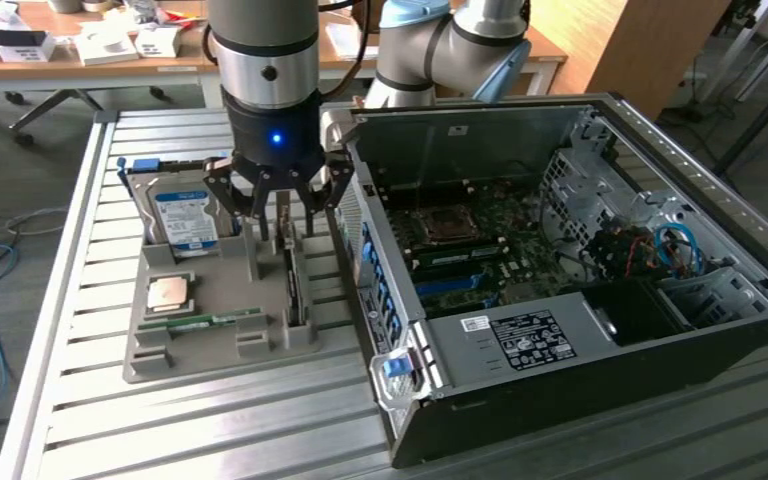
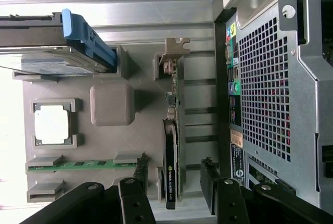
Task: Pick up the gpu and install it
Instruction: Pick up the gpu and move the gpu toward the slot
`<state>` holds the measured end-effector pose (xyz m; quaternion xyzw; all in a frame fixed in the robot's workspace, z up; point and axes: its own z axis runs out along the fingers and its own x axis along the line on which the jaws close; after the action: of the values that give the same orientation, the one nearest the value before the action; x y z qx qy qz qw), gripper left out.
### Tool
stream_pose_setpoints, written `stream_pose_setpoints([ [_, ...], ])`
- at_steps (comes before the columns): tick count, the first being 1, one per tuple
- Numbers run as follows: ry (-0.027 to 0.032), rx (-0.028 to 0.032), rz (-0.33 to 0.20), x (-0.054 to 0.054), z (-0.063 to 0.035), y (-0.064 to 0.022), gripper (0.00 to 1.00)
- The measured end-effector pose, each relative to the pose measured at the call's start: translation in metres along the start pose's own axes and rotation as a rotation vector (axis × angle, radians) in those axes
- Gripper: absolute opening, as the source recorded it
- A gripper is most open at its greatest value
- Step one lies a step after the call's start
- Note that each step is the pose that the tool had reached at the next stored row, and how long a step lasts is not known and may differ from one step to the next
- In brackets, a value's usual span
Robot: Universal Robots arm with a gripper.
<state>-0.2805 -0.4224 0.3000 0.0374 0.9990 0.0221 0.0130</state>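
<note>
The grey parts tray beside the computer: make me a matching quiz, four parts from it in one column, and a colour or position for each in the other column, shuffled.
Parts:
1. hard drive
2. graphics card
3. processor chip
4. memory stick

Descriptions:
A. standing on its thin edge, black with green
B. narrow green strip lying flat
C. blue label on its face
D. square with a shiny silver top, lying flat

Pairs: 1-C, 2-A, 3-D, 4-B

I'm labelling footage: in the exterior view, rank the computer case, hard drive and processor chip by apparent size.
1. computer case, by far the largest
2. hard drive
3. processor chip, the smallest
</note>
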Motion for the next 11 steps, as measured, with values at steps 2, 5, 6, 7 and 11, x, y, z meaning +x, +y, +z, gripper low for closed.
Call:
stream_pose_setpoints([
  [2,-0.0002,-0.0002,0.000,0.0000,0.0005,0.0000,0.53],
  [5,0.0000,-0.0001,0.000,0.0001,0.0028,-0.0001,0.53],
  [6,-0.0001,-0.0001,0.000,0.0001,0.0034,-0.0001,0.53],
  [7,-0.0001,-0.0001,0.000,0.0001,0.0040,-0.0002,0.53],
  [11,0.0000,-0.0001,0.000,0.0001,0.0047,-0.0002,0.53],
])
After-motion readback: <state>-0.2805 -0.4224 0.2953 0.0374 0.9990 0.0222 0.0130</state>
